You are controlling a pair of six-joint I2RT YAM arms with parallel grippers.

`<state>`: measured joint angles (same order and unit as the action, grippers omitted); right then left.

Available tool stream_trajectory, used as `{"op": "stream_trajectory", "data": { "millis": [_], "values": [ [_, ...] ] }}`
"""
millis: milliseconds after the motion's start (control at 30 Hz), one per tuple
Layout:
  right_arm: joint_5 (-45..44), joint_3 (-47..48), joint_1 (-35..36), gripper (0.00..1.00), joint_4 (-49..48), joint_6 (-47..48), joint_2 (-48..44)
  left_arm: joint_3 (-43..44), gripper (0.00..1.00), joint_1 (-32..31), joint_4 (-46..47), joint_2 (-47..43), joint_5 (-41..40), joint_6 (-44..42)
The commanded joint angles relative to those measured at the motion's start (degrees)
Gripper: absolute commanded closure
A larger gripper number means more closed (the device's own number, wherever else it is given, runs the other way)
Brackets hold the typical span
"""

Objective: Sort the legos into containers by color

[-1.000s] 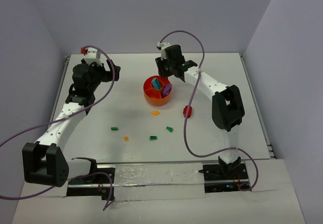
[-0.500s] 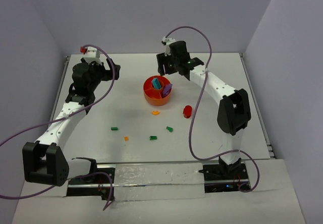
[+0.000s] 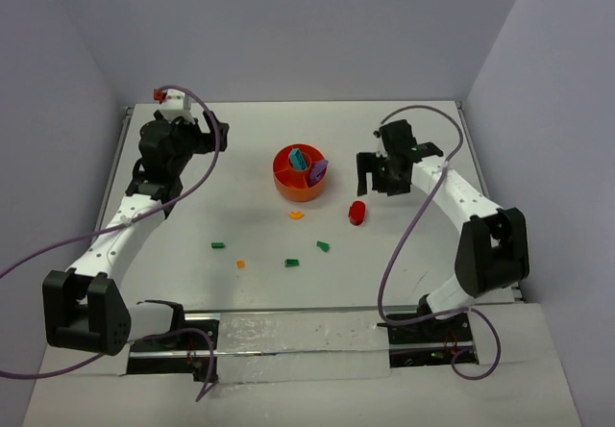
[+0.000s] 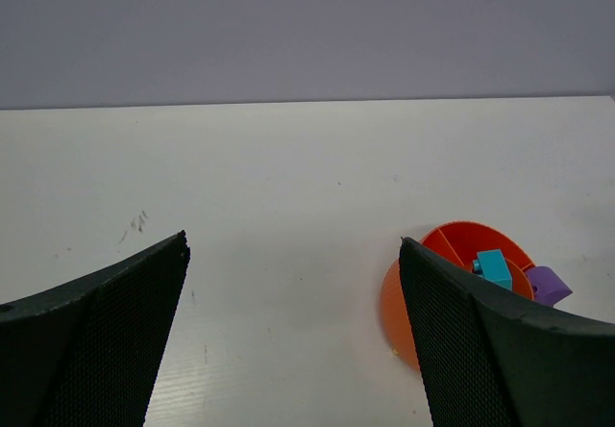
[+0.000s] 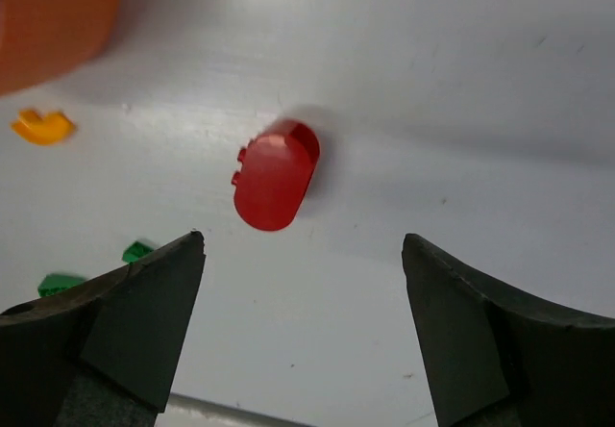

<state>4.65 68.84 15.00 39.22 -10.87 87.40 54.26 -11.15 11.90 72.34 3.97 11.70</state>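
Note:
The orange divided bowl (image 3: 288,185) sits mid-table with a teal block (image 3: 300,159) and a purple block (image 3: 318,168) in it. My left gripper (image 3: 216,136) hangs open and empty far left of the bowl; its wrist view shows the bowl (image 4: 392,312), the teal block (image 4: 495,266) and the purple block (image 4: 548,283) by the right finger. My right gripper (image 3: 373,179) is open and empty, just above a red rounded piece (image 3: 356,213) lying on the table. In the right wrist view that red piece (image 5: 277,174) lies ahead of the open gripper (image 5: 303,244), slightly left.
An orange curved piece (image 3: 296,215) lies near the bowl's front. A tiny orange piece (image 3: 240,263) and three green bricks (image 3: 218,246), (image 3: 292,263), (image 3: 323,246) are scattered nearer the bases. Grey walls close in the back and sides.

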Motion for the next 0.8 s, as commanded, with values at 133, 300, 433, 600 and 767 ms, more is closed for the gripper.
{"op": "stream_trajectory", "data": {
  "millis": [133, 300, 433, 600, 767],
  "values": [
    [6.3, 2.8, -0.8, 0.02, 5.6, -5.1, 8.5, -1.3, 0.04, -0.4, 0.0, -3.6, -1.8, -1.1],
    [7.6, 6.2, -0.8, 0.04, 6.5, -8.7, 13.2, -3.9, 0.04, -0.4, -1.2, -6.8, -3.4, -1.5],
    [7.1, 7.1, -0.8, 0.08, 6.8, -9.5, 16.1, -5.8, 0.04, -0.4, -1.9, -9.0, -3.6, -1.1],
    [7.5, 9.6, -0.7, 0.21, 6.6, -10.9, 19.5, -7.8, 0.03, -0.4, -3.1, -11.1, -3.7, -1.2],
    [5.2, 9.7, -0.6, 0.3, 6.5, -11.7, 21.7, -8.1, 0.03, -0.3, -2.8, -11.0, -3.7, -1.6]
  ]
}}
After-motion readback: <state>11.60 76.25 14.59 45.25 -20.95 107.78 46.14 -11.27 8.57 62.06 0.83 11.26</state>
